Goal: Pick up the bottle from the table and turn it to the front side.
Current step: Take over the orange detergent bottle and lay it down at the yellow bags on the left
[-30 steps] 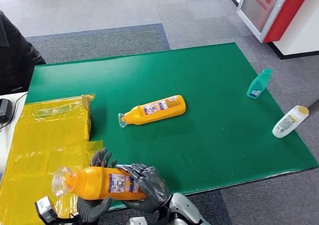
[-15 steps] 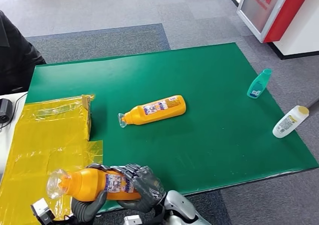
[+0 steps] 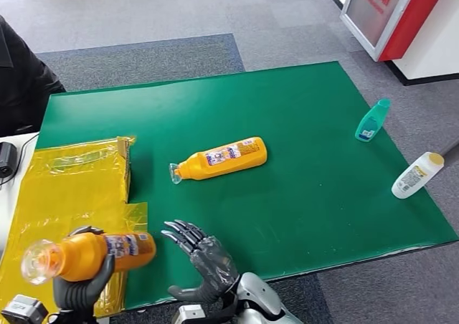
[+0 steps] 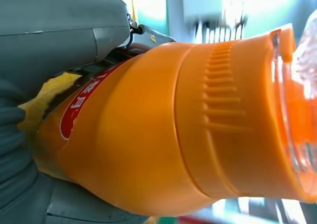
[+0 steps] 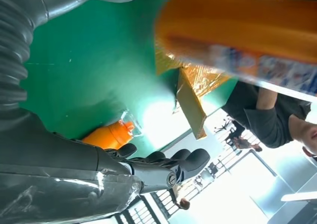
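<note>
The left hand (image 3: 81, 289) grips an orange plastic bottle with a clear cap (image 3: 89, 255), held lying level above the yellow plastic sheet (image 3: 64, 188) at the near left. The right hand (image 3: 208, 263) hovers just right of the bottle's base, fingers spread, holding nothing. A second orange bottle (image 3: 221, 158) lies mid-table on the green mat (image 3: 325, 166). Risk: a one-handed hold near the neck may let the base sag or slip during turning.
</note>
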Controlling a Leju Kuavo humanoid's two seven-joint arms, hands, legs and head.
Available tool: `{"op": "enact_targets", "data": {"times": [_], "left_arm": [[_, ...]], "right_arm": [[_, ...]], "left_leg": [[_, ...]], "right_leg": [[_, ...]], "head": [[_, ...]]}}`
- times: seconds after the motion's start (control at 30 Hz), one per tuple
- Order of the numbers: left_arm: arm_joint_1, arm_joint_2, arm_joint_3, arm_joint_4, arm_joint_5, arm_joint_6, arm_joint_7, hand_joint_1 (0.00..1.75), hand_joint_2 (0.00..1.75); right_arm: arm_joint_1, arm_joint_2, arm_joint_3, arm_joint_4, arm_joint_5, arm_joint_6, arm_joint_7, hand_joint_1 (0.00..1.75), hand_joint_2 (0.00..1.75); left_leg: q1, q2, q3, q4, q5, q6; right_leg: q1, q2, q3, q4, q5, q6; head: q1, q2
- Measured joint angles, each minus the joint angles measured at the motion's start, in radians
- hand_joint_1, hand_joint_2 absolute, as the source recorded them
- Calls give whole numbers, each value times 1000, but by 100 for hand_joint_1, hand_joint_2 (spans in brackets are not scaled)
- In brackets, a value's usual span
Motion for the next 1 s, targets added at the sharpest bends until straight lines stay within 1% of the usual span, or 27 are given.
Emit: {"op": "enact_targets", "data": {"times": [0.1,0.2,0.4,0.47,0.57,0.6,0.67,0.77,0.87,1.0], "left_arm": [[11,-15,67,-48,-52,73,0,175,175],[20,-23,111,-78,-105,129,0,175,175],[26,-34,184,-107,-271,321,0,175,175],[26,-37,194,-112,-380,417,11,175,175],[22,-38,192,-111,-614,578,85,175,175],[19,-38,190,-109,-683,618,116,175,175],[12,-36,182,-102,-783,669,174,175,175],[-6,-19,153,-79,-960,732,291,175,175],[-35,10,102,-43,-1122,772,416,175,175],[-67,42,42,-10,-1191,784,487,175,175]], "right_arm": [[10,-8,-2,-16,-2,-1,3,0,175],[19,-14,-6,-29,-4,-1,5,0,175],[46,-36,-10,-62,-14,-17,26,0,175],[60,-48,-10,-76,-25,-31,41,0,175],[84,-70,-10,-98,-45,-49,59,0,175],[91,-77,-10,-104,-50,-53,63,0,175],[100,-86,-9,-113,-58,-57,68,0,175],[107,-95,-8,-118,-74,-56,75,0,175],[111,-100,-6,-119,-92,-51,73,0,175],[114,-105,-4,-119,-103,-43,68,0,175]], "left_leg": [[0,0,0,0,0,0],[0,0,0,0,0,0],[0,0,0,0,0,-1],[0,0,0,0,-1,-1],[0,0,0,0,-1,-1],[0,0,0,0,-1,-1],[0,0,0,0,-1,-1],[0,0,1,0,-1,-1],[0,0,1,0,-1,-1],[0,0,1,0,-1,-1]], "right_leg": [[0,0,0,0,0,0],[0,0,0,0,0,0],[0,0,-2,0,0,-1],[0,0,-4,0,-1,-1],[0,0,-4,0,-1,-1],[0,0,-4,0,-1,-1],[0,0,-5,0,-1,-1],[0,0,-5,0,-1,-1],[0,0,-4,0,-1,-1],[0,0,-2,0,0,-1]], "head": [[0,0],[0,0],[0,0],[0,0],[0,0],[0,0],[0,0],[0,0],[0,0],[0,0]]}}
